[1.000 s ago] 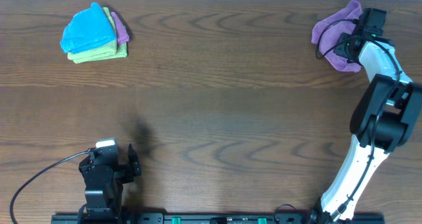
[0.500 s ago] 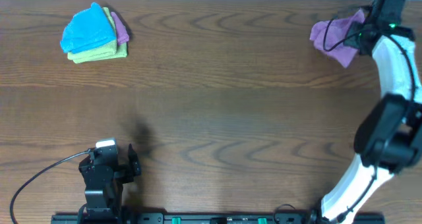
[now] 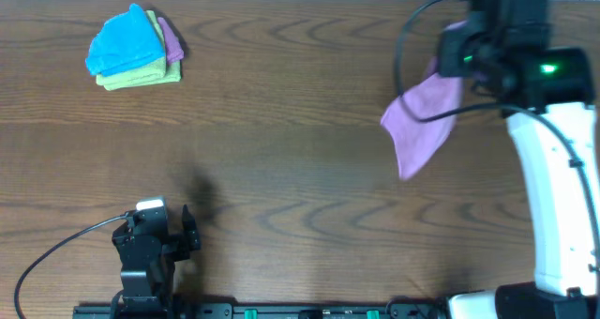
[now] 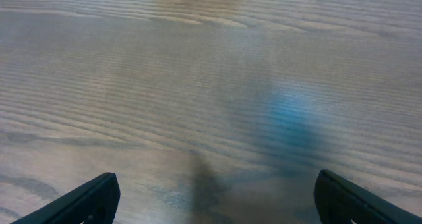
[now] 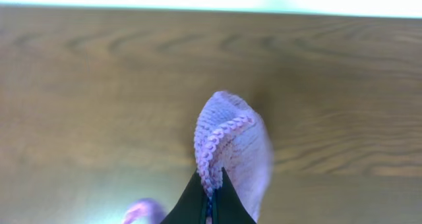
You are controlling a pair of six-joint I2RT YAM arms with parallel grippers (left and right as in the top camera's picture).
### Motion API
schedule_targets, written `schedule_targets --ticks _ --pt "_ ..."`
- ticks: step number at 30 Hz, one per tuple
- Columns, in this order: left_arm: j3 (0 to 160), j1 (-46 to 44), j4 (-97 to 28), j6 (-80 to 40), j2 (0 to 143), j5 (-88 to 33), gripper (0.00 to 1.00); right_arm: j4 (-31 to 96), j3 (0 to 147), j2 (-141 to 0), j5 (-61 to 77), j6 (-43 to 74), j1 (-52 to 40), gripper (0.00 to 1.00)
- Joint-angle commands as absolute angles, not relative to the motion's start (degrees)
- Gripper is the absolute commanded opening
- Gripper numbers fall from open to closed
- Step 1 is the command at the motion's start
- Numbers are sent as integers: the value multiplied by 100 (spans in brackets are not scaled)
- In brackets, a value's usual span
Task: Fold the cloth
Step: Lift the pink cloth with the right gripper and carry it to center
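Observation:
The lilac cloth [image 3: 424, 117] hangs in the air from my right gripper [image 3: 466, 45] at the back right and drapes down to the left over the wooden table [image 3: 300, 159]. In the right wrist view the black fingers [image 5: 211, 184] are shut on the stitched hem of the cloth [image 5: 231, 138], which bunches up past the tips. My left gripper [image 3: 155, 239] rests at the front left, far from the cloth. In the left wrist view its jaws [image 4: 214, 194] are wide apart and hold nothing.
A stack of folded cloths, bright blue [image 3: 127, 42] on yellow-green [image 3: 141, 73] with a small purple piece [image 3: 172, 39], lies at the back left. The table's far edge [image 5: 211, 10] runs just behind the right gripper.
My right gripper has lifted the lilac cloth off the back right corner and carried it up and leftward. The cloth has unfurled and now hangs down. The left arm has not moved.

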State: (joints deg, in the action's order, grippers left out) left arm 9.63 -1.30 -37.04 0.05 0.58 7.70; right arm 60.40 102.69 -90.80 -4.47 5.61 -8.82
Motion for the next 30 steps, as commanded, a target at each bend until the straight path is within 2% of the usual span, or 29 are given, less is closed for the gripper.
schedule_targets --ticks 1,9,14,23,30 --pt "904 -154 -3706 69 23 786 95 6167 10337 -9102 -362 578 -1542 1" --pt "904 -154 -3706 69 23 786 95 6281 10337 -9096 -696 965 -3190 1" --pt "904 -154 -3706 69 23 786 95 5959 10335 -9146 -58 1096 -3463 1" --pt "904 -154 -3706 69 23 786 95 5332 10335 -9284 -537 1594 -4521 1" --pt "904 -154 -3706 69 23 786 95 4746 10335 -10025 -561 1719 -4556 1"
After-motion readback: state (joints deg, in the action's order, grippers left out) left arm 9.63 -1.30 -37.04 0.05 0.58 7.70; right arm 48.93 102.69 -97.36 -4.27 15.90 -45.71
